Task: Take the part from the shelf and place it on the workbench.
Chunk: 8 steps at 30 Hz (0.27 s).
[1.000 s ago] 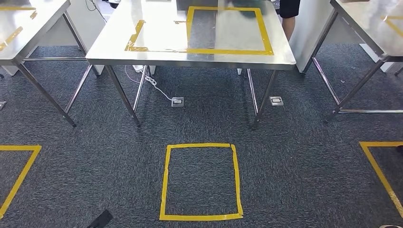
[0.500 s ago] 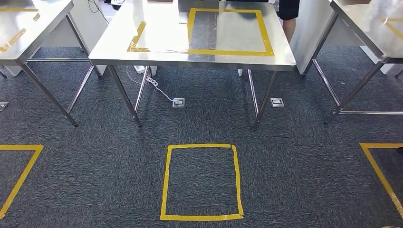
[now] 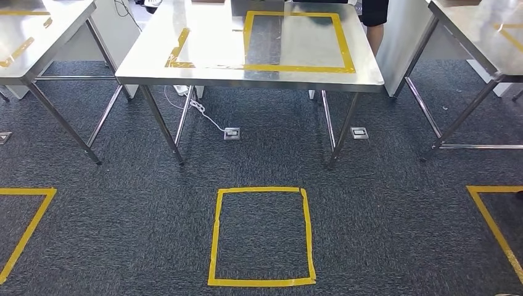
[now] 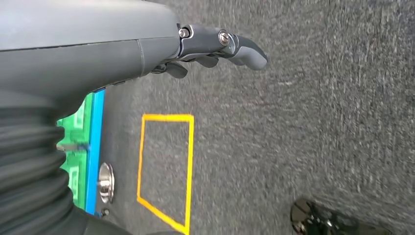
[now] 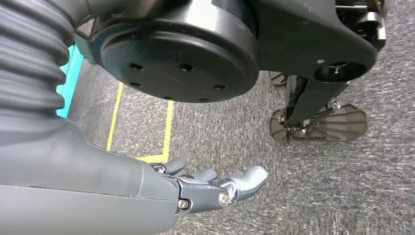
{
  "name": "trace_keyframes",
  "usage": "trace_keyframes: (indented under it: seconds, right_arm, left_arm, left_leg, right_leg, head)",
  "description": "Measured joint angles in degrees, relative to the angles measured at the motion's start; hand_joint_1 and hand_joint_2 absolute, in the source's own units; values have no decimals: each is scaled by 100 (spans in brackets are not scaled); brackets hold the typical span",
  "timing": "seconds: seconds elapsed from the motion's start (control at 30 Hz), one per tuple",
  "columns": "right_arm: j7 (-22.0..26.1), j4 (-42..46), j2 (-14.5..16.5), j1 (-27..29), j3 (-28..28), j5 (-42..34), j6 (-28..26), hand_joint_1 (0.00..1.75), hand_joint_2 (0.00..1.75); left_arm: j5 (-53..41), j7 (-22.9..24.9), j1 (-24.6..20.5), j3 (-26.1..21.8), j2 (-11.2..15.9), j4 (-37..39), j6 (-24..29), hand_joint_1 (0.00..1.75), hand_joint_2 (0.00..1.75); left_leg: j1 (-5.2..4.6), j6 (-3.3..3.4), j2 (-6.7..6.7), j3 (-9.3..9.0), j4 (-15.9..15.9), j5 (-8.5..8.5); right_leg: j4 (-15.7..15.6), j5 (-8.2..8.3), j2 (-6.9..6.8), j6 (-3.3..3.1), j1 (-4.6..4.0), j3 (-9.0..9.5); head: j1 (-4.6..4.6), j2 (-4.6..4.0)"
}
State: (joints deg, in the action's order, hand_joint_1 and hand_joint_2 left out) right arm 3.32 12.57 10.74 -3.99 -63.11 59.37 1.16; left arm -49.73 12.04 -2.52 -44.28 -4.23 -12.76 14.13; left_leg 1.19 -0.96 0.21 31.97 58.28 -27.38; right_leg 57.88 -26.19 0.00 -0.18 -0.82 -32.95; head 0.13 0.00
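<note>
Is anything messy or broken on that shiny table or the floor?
Nothing looks broken or spilled. The only untidy bits are a white cable trailing loose on the carpet under the middle table, and the yellow tape on its top, which lies a bit crooked and wrinkled beside the neat taped rectangle.

Lab or workshop: steel workbenches (image 3: 203, 37), yellow tape squares (image 3: 261, 234), grey carpet (image 3: 382, 216).
</note>
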Motion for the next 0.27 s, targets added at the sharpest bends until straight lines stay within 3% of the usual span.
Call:
trace_keyframes:
  seconds: [0.2,0.23,0.27]
  right_arm:
    - [-39,78,-105,91,660,-701,63,0,175]
    - [-54,98,-126,111,781,-825,126,0,175]
    - [-62,108,-138,121,844,-890,162,0,175]
  left_arm:
    - [581,-144,107,278,13,-104,-160,0,175]
    - [685,-170,129,348,18,-125,-189,0,131]
    - [739,-183,140,383,20,-136,-205,0,116]
  left_leg:
    - [-1,1,1,1,0,0]
    - [-1,1,1,1,0,0]
    - [-1,1,1,1,0,-1]
  right_leg:
    - [0,1,0,1,1,-1]
    - [0,1,0,1,1,-1]
    - [0,1,0,1,1,-2]
  head:
    - [-2,0]
    - [-2,0]
    - [-2,0]
